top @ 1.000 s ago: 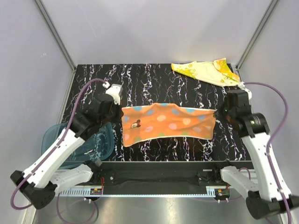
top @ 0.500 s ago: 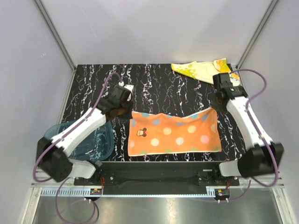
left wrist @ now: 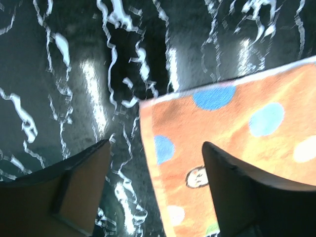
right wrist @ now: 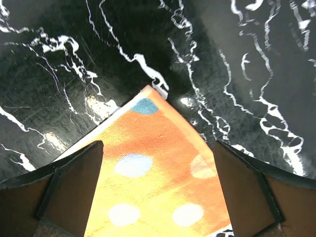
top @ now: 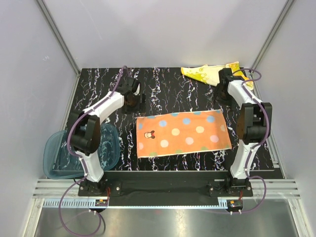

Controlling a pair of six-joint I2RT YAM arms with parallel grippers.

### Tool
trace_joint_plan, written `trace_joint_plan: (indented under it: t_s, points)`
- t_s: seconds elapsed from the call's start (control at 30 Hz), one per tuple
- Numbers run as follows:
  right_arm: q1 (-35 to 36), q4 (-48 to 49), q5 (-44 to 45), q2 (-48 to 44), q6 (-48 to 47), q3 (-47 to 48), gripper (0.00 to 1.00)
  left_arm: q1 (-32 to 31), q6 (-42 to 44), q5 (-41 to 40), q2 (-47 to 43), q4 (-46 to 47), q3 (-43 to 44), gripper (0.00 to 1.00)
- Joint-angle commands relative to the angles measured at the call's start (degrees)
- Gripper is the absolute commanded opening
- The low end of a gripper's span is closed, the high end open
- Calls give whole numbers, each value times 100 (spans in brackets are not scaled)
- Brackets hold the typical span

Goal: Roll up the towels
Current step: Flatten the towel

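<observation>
The orange-pink towel (top: 182, 133) with pale dots and a small mouse face lies spread flat in the middle of the black marbled table. My left gripper (top: 134, 102) hangs open just beyond its far left corner. In the left wrist view that corner (left wrist: 163, 128) lies below, between the fingers (left wrist: 74, 192). My right gripper (top: 220, 97) is open above the far right corner. The right wrist view shows that corner (right wrist: 148, 106) between the wide-spread fingers (right wrist: 252, 192). The yellow and cream towel (top: 210, 75) lies crumpled at the back right.
A translucent teal tray (top: 79, 153) sits on the table's left front corner. Grey walls with metal posts close in the back and sides. The right arm's cable (top: 254, 79) loops over part of the yellow towel.
Both grippers have opened and let go of the orange towel's far corners. The towel has dropped from hanging to lying flat, and both arms have reached farther back.
</observation>
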Motion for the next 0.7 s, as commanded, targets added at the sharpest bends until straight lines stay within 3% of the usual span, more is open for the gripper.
trace_joint_plan:
  t_s: [0.0, 0.17, 0.3, 0.47, 0.67]
  points:
    - [-92, 3, 227, -449, -119, 253, 100, 55, 44, -229, -375, -16, 43, 84]
    - [-101, -128, 228, -994, -217, 77, 100, 29, -369, -361, -1287, 204, -729, 85]
    - [-92, 143, -193, -1819, -138, -1035, 100, -269, -667, -440, -1887, 389, -1442, 82]
    - [-101, 671, -247, -2769, -120, -2339, 100, -1200, -1352, -888, -2685, 477, -2382, 78]
    - [-101, 1356, -1073, -4053, 46, -3561, 100, -1877, -2372, -1046, -3838, 951, -3763, 78]
